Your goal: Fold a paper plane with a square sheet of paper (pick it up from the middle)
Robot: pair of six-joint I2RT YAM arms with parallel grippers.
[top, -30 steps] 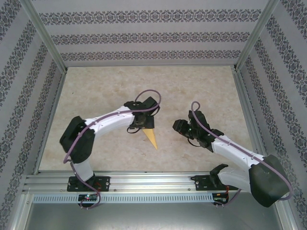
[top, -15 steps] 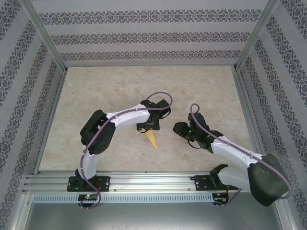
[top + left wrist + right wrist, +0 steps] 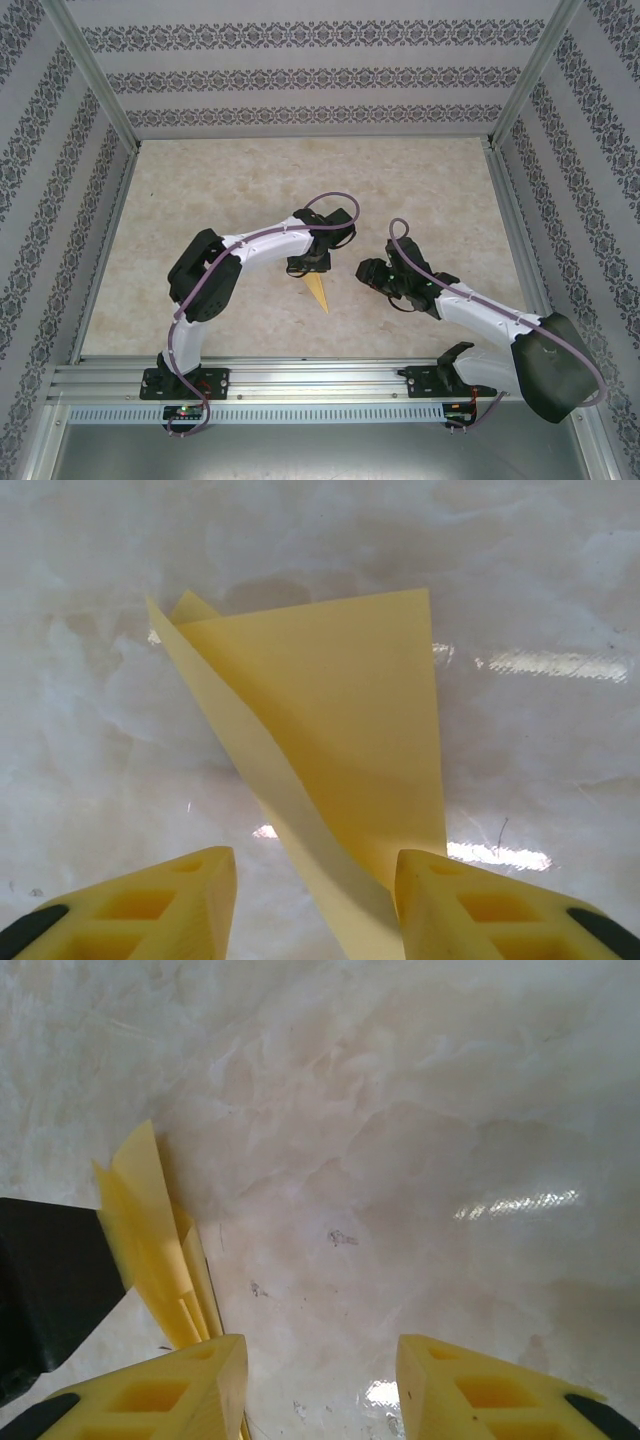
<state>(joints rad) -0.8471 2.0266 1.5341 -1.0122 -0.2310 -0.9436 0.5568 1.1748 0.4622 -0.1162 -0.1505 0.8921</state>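
1. Fingers of the left gripper (image 3: 312,880) stand about half spread at the bottom of the left wrist view. They straddle the narrow end of the paper plane (image 3: 340,720), which runs down between them and lies close against the right-hand finger. A clear gap shows on the other side, so nothing is pinched yet.
2. Fingers of the right gripper (image 3: 315,1355) are spread about as wide. Only bare table (image 3: 420,1160) lies between them and they hold nothing. The yellow layers sit just outside the left-hand finger in that view.
3. In the left wrist view the plane widens toward the top of the frame. One long flap curls up off the table along its left edge, so it is not lying flat.
4. From above, the plane is a slim yellow wedge a little below the middle of the frame. The left gripper (image 3: 308,265) sits over its upper end, the point aims down-right, and the right gripper (image 3: 368,272) waits just beside it on the right.
5. To my eye the folding is well along and this step is a grab on the loose flap or the centre crease.
6. Next comes a gentle squeeze from the left fingers on all the layers together. The right gripper should be ready to steady the point, because thin paper will slide or crumple under a skewed pinch.
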